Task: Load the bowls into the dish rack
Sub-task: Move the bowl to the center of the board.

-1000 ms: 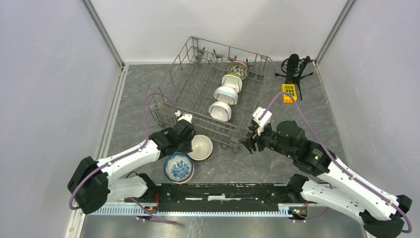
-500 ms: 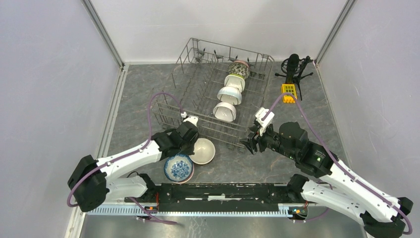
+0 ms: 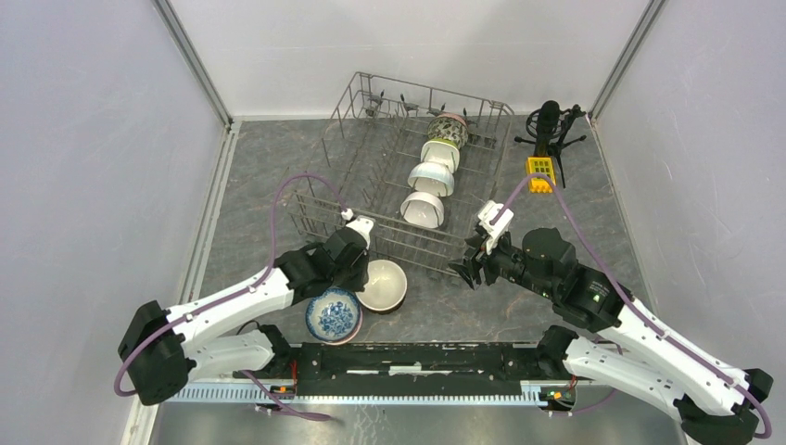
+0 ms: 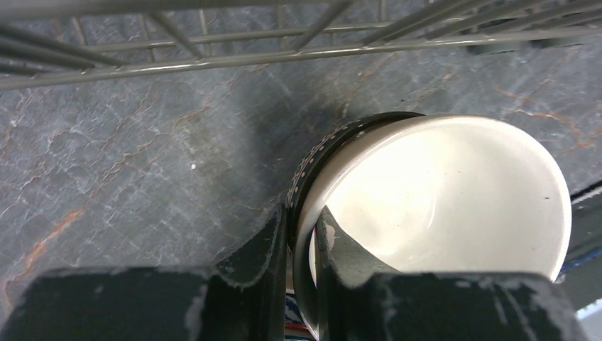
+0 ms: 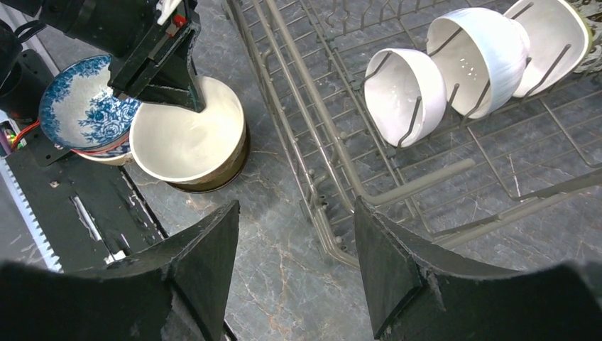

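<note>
My left gripper (image 3: 364,268) is shut on the left rim of a bowl (image 3: 385,285) that is cream inside and dark outside, just in front of the dish rack (image 3: 320,215). In the left wrist view one finger (image 4: 266,241) lies outside the bowl (image 4: 440,192) and the other inside. A blue-and-white bowl (image 3: 334,315) sits on another bowl beside it, near the left arm. Several bowls stand on edge in the rack, the nearest one white (image 3: 423,209). My right gripper (image 5: 294,213) hangs open and empty above the table by the dish rack's near right corner (image 5: 323,213).
A black microphone on a small stand (image 3: 549,130) and a yellow block (image 3: 540,173) are at the back right, beside the rack. A black rail (image 3: 417,357) runs along the near edge between the arm bases. Grey walls close in both sides.
My left gripper has carried the cream bowl slightly right and up. The dish rack has shifted a little to the right. The right gripper edged rightward early on, then held still.
</note>
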